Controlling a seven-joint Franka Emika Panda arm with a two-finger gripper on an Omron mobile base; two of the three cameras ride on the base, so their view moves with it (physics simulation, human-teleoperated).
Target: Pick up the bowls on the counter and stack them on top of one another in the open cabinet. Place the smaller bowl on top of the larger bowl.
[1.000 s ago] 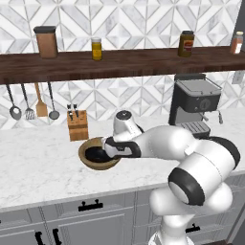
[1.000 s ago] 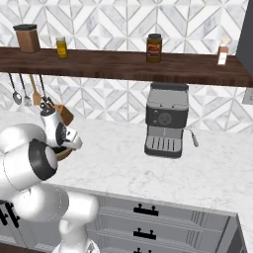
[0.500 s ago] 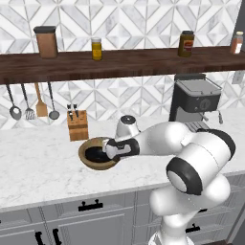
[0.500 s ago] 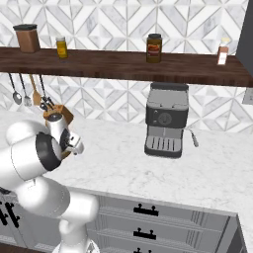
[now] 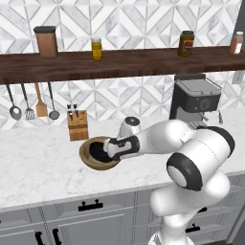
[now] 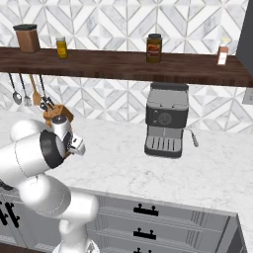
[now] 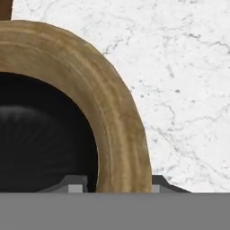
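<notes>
The wide wooden bowl (image 5: 90, 161) rests on the white marble counter (image 5: 38, 167), and the small glossy black bowl (image 5: 97, 150) sits inside it. My gripper (image 5: 108, 149) is low at the wooden bowl's right rim. In the hand view the gripper (image 7: 117, 184) is closed on the thick wooden rim (image 7: 119, 134). One fingertip (image 7: 74, 183) is inside over the black bowl (image 7: 40, 134), the other outside over the marble (image 7: 188, 90). The open cabinet is out of view.
A knife block (image 5: 77, 125) stands just behind the bowls, and utensils (image 5: 31, 103) hang on the wall to the left. A coffee machine (image 5: 194, 103) stands at the right behind my arm. The dark shelf (image 5: 119, 60) with jars runs overhead.
The hand has settled a little lower and rightward onto the wooden bowl's right rim, and the arm's elbow has swung. The bowls have moved slightly.
</notes>
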